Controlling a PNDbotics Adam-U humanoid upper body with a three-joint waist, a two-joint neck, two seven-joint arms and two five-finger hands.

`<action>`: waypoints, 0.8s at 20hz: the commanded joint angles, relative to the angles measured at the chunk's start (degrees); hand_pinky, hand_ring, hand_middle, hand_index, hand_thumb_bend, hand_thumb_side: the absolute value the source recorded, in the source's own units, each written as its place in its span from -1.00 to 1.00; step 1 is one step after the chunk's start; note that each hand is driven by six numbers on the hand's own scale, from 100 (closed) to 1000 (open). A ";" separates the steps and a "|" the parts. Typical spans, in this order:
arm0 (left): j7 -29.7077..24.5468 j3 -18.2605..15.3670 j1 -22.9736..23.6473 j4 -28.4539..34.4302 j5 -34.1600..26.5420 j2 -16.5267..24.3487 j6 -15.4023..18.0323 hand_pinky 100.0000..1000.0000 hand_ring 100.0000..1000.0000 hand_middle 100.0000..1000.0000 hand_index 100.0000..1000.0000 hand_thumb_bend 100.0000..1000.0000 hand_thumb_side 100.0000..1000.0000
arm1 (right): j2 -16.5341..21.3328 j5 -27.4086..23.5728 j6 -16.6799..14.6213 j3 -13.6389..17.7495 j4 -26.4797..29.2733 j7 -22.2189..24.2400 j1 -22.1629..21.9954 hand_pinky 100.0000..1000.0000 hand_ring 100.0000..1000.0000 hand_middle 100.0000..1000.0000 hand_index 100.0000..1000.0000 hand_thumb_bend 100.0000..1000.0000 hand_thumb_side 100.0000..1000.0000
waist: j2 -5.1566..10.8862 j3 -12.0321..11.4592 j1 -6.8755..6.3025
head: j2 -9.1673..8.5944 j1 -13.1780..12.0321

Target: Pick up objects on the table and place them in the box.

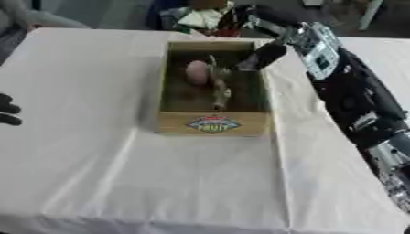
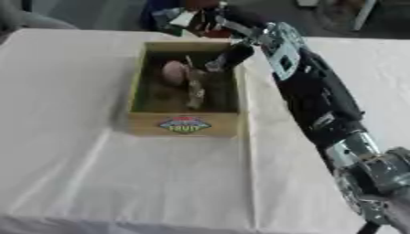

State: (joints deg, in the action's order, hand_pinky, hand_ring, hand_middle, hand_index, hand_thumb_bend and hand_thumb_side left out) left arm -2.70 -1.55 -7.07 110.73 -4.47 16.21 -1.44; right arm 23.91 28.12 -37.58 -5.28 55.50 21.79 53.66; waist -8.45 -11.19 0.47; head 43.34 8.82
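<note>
Near the far edge of the table, about midway along it, stands the wooden box, open at the top, with a coloured label on its near wall. A white cloth covers the table, and the box sits square on it, its near wall facing the near edge.

Inside the box lie two things. A pinkish rounded object rests toward the far left corner of the box floor. Just beside it, toward the middle, a thin pale greenish-brown object stretches from the far part of the floor toward the near wall; what it is cannot be made out.

From the table's right side the right arm reaches across, black with silver joints, and ends at the box's far right corner. The right hand hangs over that corner, its dark fingers pointing left over the box just above the thin object's far end. Whether the fingers touch the object, or whether they are curled or straight, I cannot tell.

At the left edge of the table, only dark fingertips of the left hand show in the left eye view, well apart from the box; they look relaxed and hold nothing.

Beyond the far edge lies some clutter, too blurred to name.
</note>
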 commanded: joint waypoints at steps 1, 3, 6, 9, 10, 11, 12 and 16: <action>0.40 -0.77 -0.22 0.38 0.15 0.25 0.07 -0.05 0.06 0.01 0.49 -0.80 0.69 | 4.33 -12.55 4.91 0.24 8.45 1.92 -2.33 0.31 0.40 0.55 0.60 -0.30 -0.43 | 0.60 0.56 -0.30 | 0.27 -1.00; 0.51 -0.90 -0.13 0.25 0.23 0.07 0.08 -0.05 0.06 0.00 0.49 -0.82 0.59 | 5.72 -20.56 9.54 1.20 14.14 2.81 -5.86 0.28 0.37 0.53 0.57 -0.40 -0.46 | 0.36 1.35 -0.43 | 0.34 -1.45; 0.72 -1.14 0.10 0.08 0.33 -0.26 0.08 -0.06 0.05 0.00 0.49 -0.80 0.70 | 6.85 -30.60 16.20 3.70 23.57 2.64 -12.10 0.24 0.33 0.51 0.54 -0.49 -0.50 | 0.00 2.58 -0.59 | 0.15 -2.29; 0.86 -1.24 0.26 0.03 0.47 -0.39 0.11 -0.06 0.05 0.00 0.49 -0.80 0.70 | 6.75 -37.26 21.63 6.45 31.81 0.65 -17.89 0.22 0.30 0.48 0.52 -0.59 -0.50 | -0.35 3.78 -0.84 | 0.21 -2.81; 0.92 -1.29 0.29 0.02 0.48 -0.52 0.13 -0.06 0.05 0.00 0.49 -0.80 0.71 | 6.52 -38.79 23.21 7.26 34.02 -0.23 -19.86 0.20 0.27 0.46 0.51 -0.64 -0.47 | -0.50 4.04 -0.94 | 0.16 -3.00; 0.99 -1.32 0.33 -0.01 0.47 -0.66 0.15 -0.06 0.05 0.00 0.49 -0.80 0.71 | 6.32 -40.05 24.40 7.91 36.16 -0.91 -21.70 0.19 0.27 0.46 0.51 -0.65 -0.46 | -0.62 4.33 -1.04 | 0.14 -3.17; 1.05 -1.32 0.36 -0.03 0.43 -0.75 0.18 -0.06 0.05 0.00 0.49 -0.81 0.71 | 6.13 -41.03 25.38 8.45 37.98 -1.37 -23.52 0.18 0.26 0.46 0.51 -0.65 -0.42 | -0.75 4.67 -1.15 | 0.08 -3.29; 1.59 -1.42 0.52 -0.16 0.22 -1.02 0.35 -0.07 0.04 -0.02 0.48 -0.81 0.71 | 5.04 -42.30 27.57 10.70 43.33 -2.20 -30.96 0.16 0.23 0.45 0.50 -0.66 -0.36 | -1.28 5.31 -1.55 | -0.19 -3.99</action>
State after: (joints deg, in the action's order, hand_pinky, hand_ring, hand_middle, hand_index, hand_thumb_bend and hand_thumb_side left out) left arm -1.48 -2.34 -6.40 110.04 -4.20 14.99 -1.20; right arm 28.28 -13.28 -10.77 4.18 96.08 19.91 22.33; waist -10.40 -5.93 -1.09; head 43.30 5.18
